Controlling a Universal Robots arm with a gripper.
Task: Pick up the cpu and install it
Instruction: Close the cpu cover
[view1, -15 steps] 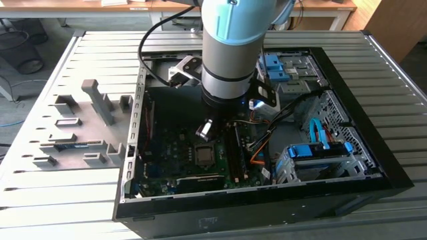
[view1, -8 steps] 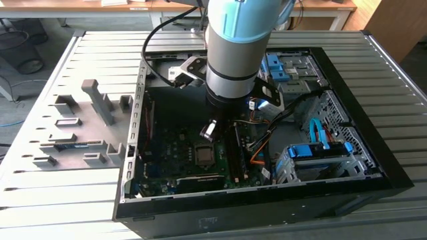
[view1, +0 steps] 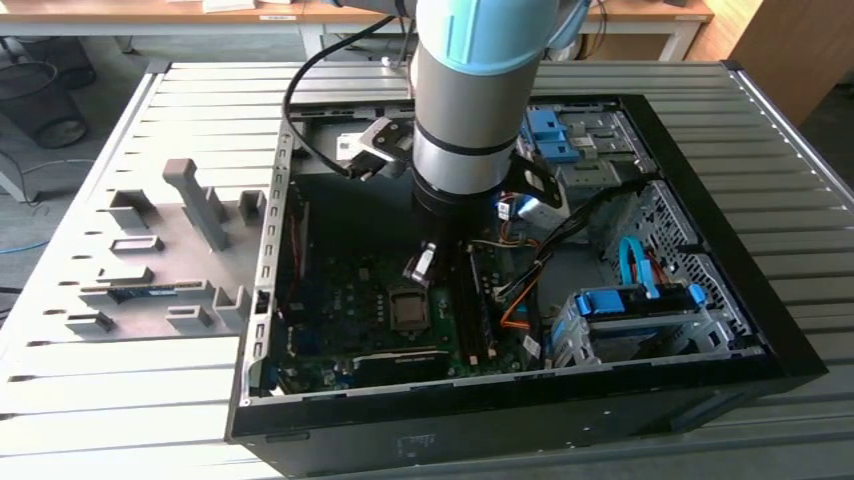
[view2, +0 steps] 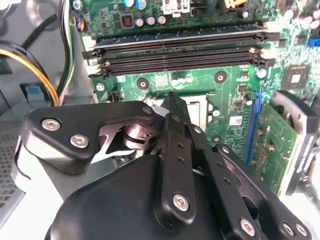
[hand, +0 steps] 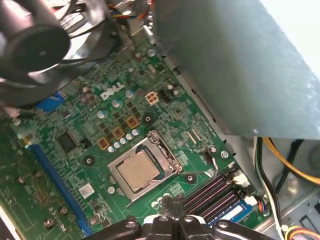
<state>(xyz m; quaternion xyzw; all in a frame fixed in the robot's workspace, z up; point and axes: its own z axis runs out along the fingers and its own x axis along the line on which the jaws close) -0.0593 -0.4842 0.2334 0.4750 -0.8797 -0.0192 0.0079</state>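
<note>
Ribbed grey metal workbench (view1: 774, 200), pale wooden desks (view1: 240, 12) behind, black wire wastebasket (view1: 40, 95), blue-grey floor (view1: 27, 215)

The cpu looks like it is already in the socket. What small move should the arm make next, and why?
Probably a short, straight lift away from the board. In the first wrist view the cpu lies flat inside the metal-framed socket, and the gripper is apart from it, close by the memory slots. Rising vertically would likely avoid brushing them.

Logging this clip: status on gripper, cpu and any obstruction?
Gripper above motherboard, beside memory slots. Cpu seated in socket, frame open. Nothing over socket.
</note>
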